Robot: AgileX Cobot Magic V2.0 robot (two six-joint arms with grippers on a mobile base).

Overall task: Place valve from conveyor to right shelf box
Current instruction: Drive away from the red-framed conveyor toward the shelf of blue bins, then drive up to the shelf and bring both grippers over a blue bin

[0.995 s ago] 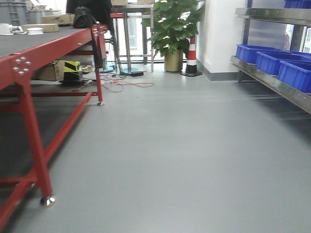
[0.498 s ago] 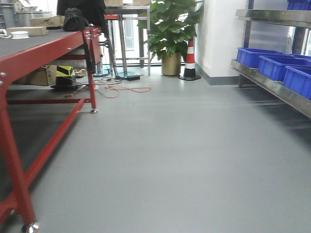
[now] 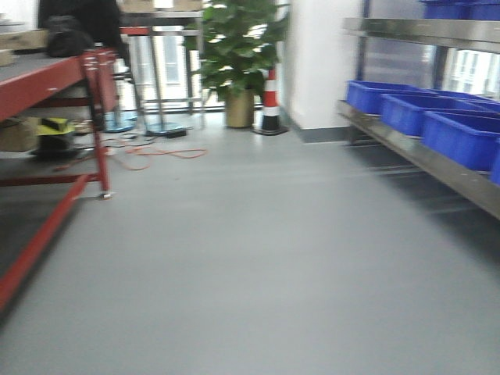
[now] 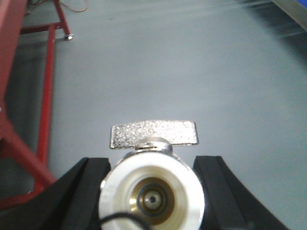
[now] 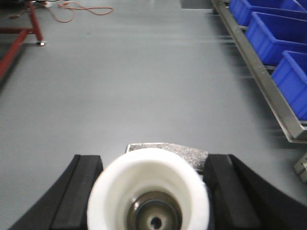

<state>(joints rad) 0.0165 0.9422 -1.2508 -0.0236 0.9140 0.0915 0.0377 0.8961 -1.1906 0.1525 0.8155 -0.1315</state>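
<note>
A workshop: conveyor (image 3: 47, 78), steel shelf (image 3: 437, 162), blue bins (image 3: 461, 134).

A smooth grey floor (image 3: 258, 258) ran to the far end, where daylight came through tall windows (image 3: 168, 66). A potted plant (image 3: 234, 55) and a striped traffic cone (image 3: 271, 98) stood beside the white wall (image 3: 316, 62). An orange cable (image 3: 160, 152) lay far left. A steel shelf (image 3: 437, 160) lined the right.
</note>
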